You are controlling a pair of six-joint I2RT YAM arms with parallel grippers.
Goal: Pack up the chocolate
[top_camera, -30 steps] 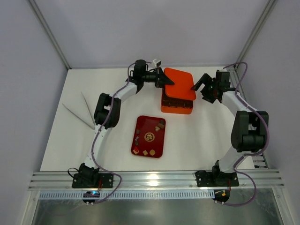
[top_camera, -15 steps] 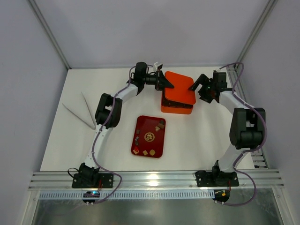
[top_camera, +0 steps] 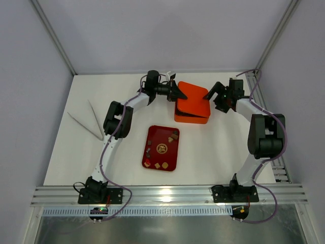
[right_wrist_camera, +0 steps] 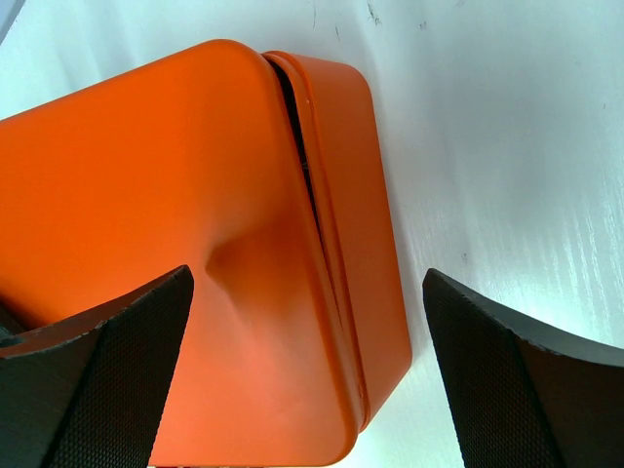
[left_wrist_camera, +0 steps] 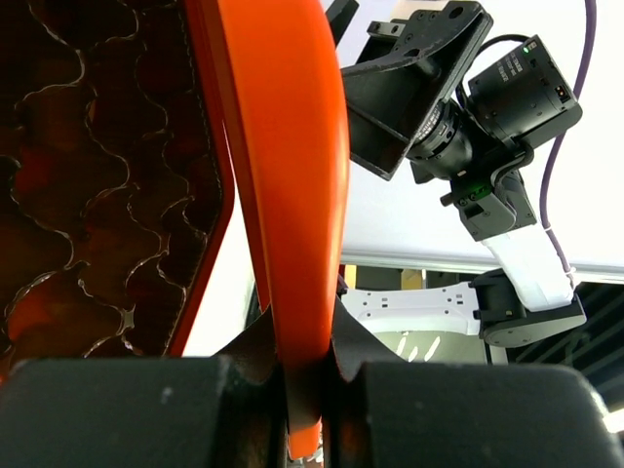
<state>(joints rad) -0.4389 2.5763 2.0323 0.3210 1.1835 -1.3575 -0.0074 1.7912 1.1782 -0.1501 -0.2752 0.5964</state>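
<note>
While the left arm's jaws are clamped on the 10 o'clock edge of the orange lid [top_camera: 193, 98], holding it tilted over the orange box [top_camera: 191, 119], the right arm's jaws stand wide open astride the lid's 3 o'clock corner, gripping nothing. The step in hand looks like seating that lid, yet the chocolate [top_camera: 162, 148] lies loose on the dark red tray [top_camera: 156, 135] at the box's 7 o'clock, in the middle of the tabletop. Next, the lid needs squaring to the rim and lowering evenly, or lifting clear so pieces can go in.
</note>
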